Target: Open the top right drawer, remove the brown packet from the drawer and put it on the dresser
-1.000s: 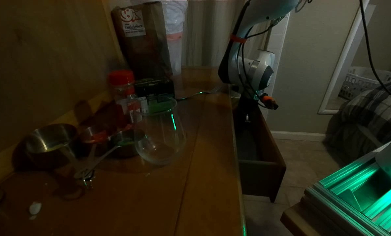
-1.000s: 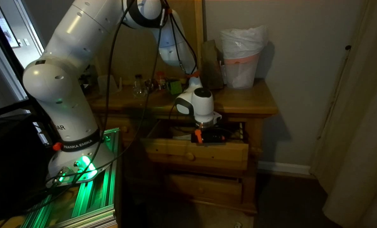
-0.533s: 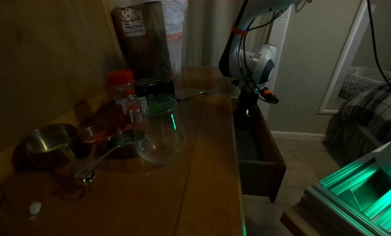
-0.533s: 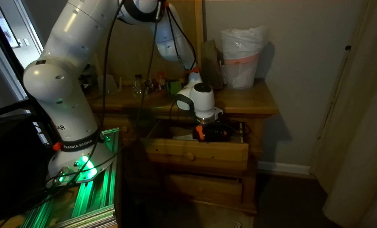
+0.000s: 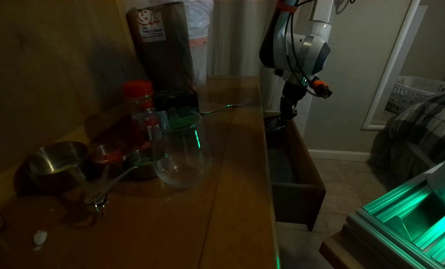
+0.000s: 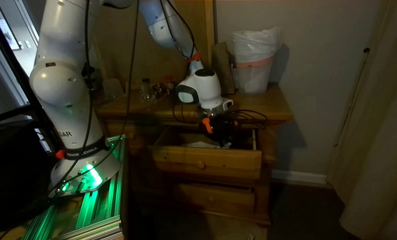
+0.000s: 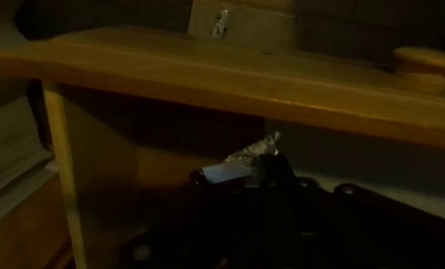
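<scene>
The end effector point(image 5: 286, 114) pinches the brown packet point(image 7: 243, 158), though its black body melts into shadow and only one fingertip point(image 7: 278, 168) stands out in the wrist view. The packet's silvery, crumpled end shows, with a pale patch just beside it; the rest is hidden by the fingers or lost in the gloom. The packet is at the mouth of the pulled-out top right drawer point(image 6: 180, 159), beside the counter point(image 5: 241, 209); whether it dips below the drawer's rim is hard to tell. In an exterior view the end effector hides part of a pale sheet point(image 6: 197, 144) inside, and the drawer's back falls into darkness. The wrist view catches a round knob point(image 7: 426, 69) near its edge and, beyond the drawer front, a small patterned item point(image 7: 220, 24) too blurred to identify. On the counter a clear glass point(image 5: 181, 160) stands partly before a small bottle point(image 5: 151, 121) and a black box point(image 5: 176, 100), while the brown bag point(image 5: 164, 56) covers some of the waste bin point(image 6: 253, 78). Both exterior views cut off the arm point(image 6: 60, 86) at the top.
</scene>
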Tool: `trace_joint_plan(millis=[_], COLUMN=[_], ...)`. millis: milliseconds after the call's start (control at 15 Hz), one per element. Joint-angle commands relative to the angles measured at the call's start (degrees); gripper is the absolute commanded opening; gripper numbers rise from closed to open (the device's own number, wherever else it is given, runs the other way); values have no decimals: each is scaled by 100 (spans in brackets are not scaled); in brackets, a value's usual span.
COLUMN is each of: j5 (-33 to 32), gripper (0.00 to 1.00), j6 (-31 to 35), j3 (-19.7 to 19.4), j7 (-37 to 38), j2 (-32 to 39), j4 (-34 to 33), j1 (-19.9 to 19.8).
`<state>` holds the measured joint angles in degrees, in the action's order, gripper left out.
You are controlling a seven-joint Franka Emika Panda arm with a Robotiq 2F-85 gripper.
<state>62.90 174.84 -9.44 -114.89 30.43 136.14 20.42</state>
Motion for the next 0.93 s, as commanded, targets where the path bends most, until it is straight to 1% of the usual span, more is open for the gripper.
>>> trace_joint_plan(millis=[0, 67, 133, 333, 467, 667, 867], j5=[-1418, -962, -1087, -1046, -986, -979, -960], gripper=[0, 0, 0, 0, 0, 0, 0], j6=[646, 515, 615, 790, 874, 895, 924], j3=[42, -632, -776, -1461, -1814, -2236, -2489], j7=[1359, 1162, 1392, 1561, 1624, 1666, 1673], j2=[-789, -863, -981, -1284, -1473, -1743, -2029], j4=[941, 997, 1148, 1417, 1500, 1565, 1564], j1=[-67, 677, 787, 1411, 1743, 2169, 2468])
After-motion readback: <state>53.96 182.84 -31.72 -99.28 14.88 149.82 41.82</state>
